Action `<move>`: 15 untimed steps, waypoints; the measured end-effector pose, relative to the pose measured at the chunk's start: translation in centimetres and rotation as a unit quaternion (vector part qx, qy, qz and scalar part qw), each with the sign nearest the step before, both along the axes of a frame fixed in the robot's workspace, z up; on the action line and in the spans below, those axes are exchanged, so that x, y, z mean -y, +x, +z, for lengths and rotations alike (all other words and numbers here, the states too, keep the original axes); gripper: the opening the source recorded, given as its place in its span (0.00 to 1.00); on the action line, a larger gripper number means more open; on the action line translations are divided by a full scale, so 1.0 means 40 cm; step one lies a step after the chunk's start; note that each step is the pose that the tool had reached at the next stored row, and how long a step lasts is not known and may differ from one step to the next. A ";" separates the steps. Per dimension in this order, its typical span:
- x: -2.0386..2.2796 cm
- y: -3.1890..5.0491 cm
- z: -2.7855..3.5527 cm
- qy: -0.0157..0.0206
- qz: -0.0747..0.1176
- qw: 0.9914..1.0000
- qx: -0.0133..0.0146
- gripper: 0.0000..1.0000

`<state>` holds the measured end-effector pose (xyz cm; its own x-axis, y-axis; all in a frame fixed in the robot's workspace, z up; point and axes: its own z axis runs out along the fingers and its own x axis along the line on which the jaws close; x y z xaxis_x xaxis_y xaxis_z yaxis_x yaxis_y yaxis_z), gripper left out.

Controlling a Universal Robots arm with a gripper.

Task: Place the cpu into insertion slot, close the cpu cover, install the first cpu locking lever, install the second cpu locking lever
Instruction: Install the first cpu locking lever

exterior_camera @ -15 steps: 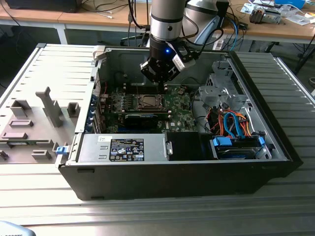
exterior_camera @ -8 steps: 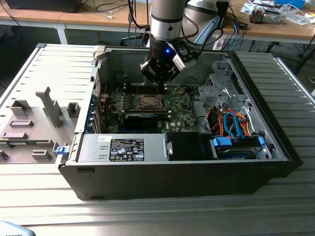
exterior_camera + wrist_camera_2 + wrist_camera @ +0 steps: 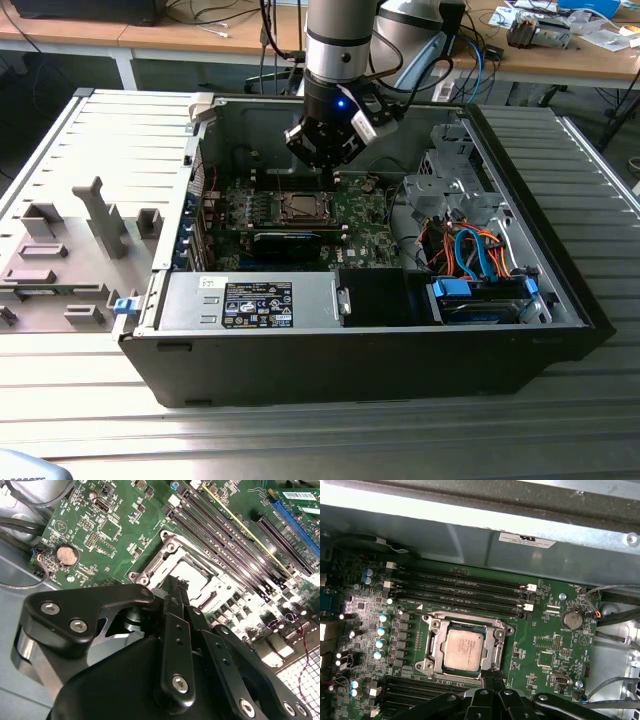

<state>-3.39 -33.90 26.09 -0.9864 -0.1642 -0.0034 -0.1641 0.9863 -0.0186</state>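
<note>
Both wrist views show the claw with fingers pressed together, tips at the edge of the socket on the green board. The chip lies seated inside, framed by the metal cover. The claw's body hides the socket's near side in the second wrist view.
</note>
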 end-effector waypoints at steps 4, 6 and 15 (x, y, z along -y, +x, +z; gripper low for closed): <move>0.000 0.000 0.000 0.000 0.002 1.000 0.000 0.11; 0.000 0.000 0.000 0.000 0.004 1.000 0.000 0.11; 0.000 0.000 0.000 0.000 0.010 1.000 0.000 0.11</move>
